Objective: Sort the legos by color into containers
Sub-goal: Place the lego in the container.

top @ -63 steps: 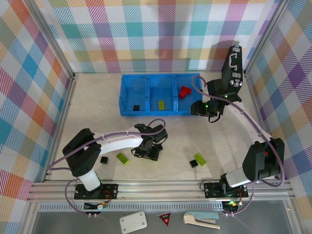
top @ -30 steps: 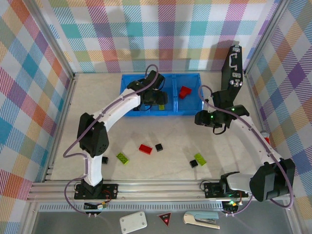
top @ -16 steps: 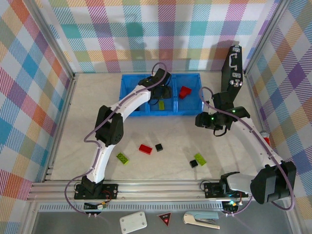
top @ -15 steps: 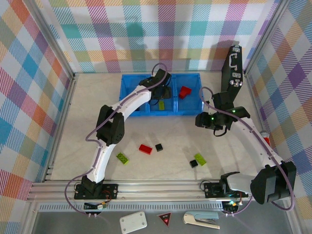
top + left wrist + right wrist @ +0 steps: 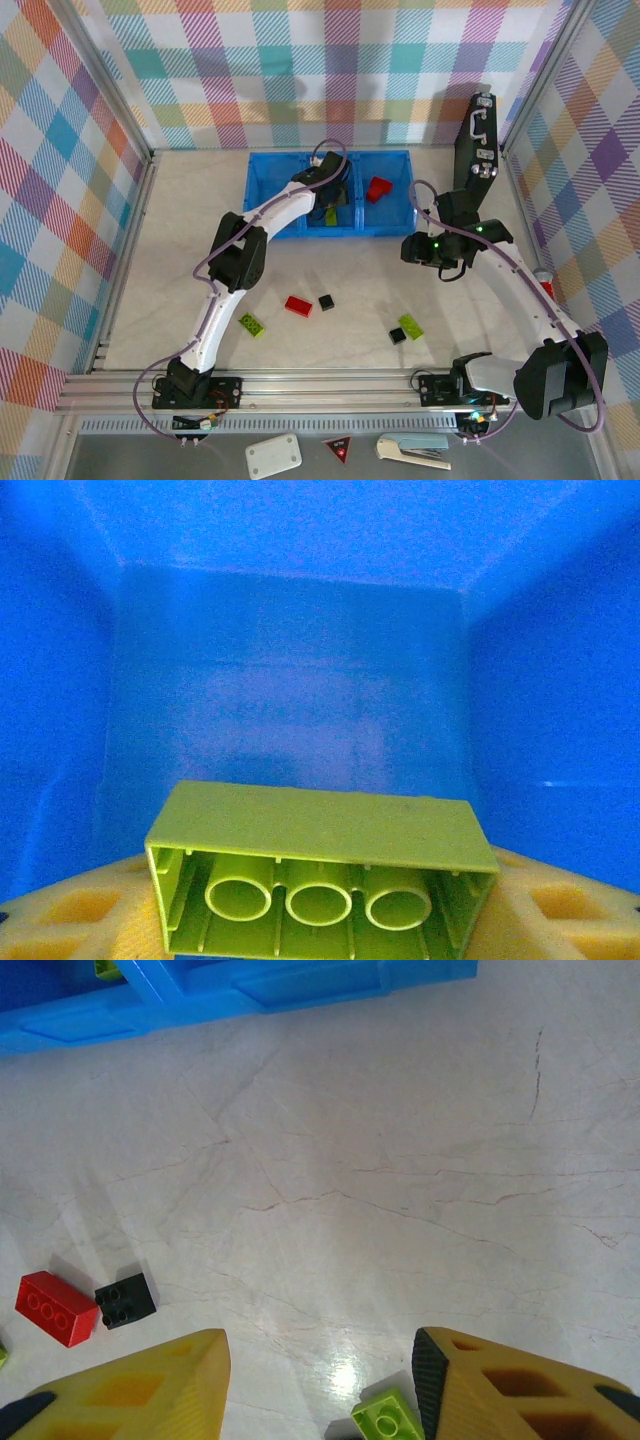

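Note:
My left gripper (image 5: 335,190) reaches into the middle compartment of the blue tray (image 5: 262,232), its yellow fingers opening around a lime-green brick (image 5: 320,865) whose hollow underside faces the wrist camera. Another green brick (image 5: 330,213) lies in that compartment. A red brick (image 5: 378,188) is in the right one and a black cube (image 5: 279,221) in the left. My right gripper (image 5: 425,248) hovers open over the table, right of the tray; a green brick (image 5: 390,1420) lies by its right finger. A red brick (image 5: 297,305), black cubes (image 5: 326,300) (image 5: 398,336) and green bricks (image 5: 251,324) (image 5: 410,326) lie loose.
A black upright case (image 5: 478,140) stands at the back right beside the tray. Metal frame posts and plaid walls close in the table. Beyond the front rail lie a white plate (image 5: 273,455), a red triangle sign (image 5: 338,450) and a stapler-like tool (image 5: 413,450).
My left arm left the table centre, uncovering the red brick and a black cube, and swung into the tray, then rightward to the middle compartment. The right gripper drew back slightly from the tray.

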